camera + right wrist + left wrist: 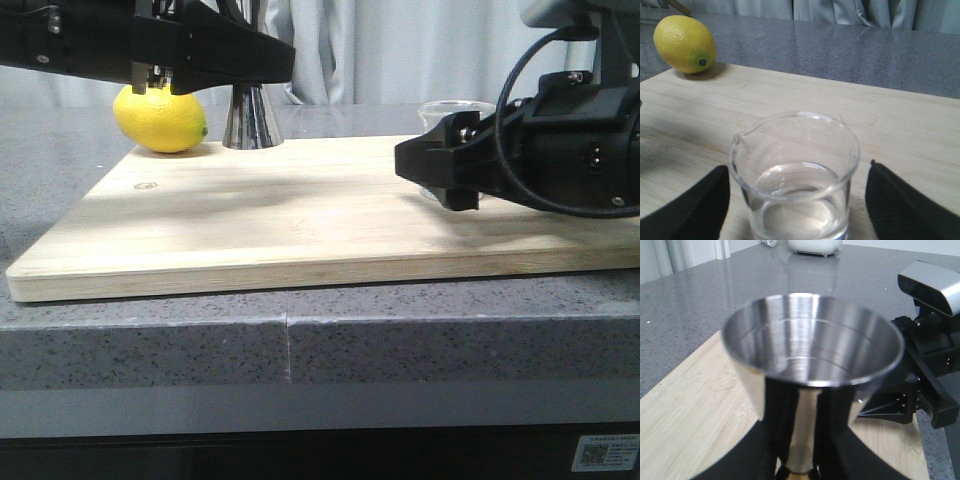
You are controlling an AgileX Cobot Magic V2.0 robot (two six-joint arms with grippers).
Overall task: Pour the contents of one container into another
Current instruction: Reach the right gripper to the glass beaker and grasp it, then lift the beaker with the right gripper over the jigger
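Showing liquid in the beaker (pixel 795 175): right wrist view only.

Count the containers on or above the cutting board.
2. The steel jigger is held by the left gripper above the board's left part, to the right of the lemon; the glass beaker sits at the right, between the right gripper's fingers.

One lemon (pixel 161 120), one steel jigger (pixel 251 119), one glass beaker (pixel 795 176) (holding clear liquid), one wooden board (pixel 300 225).
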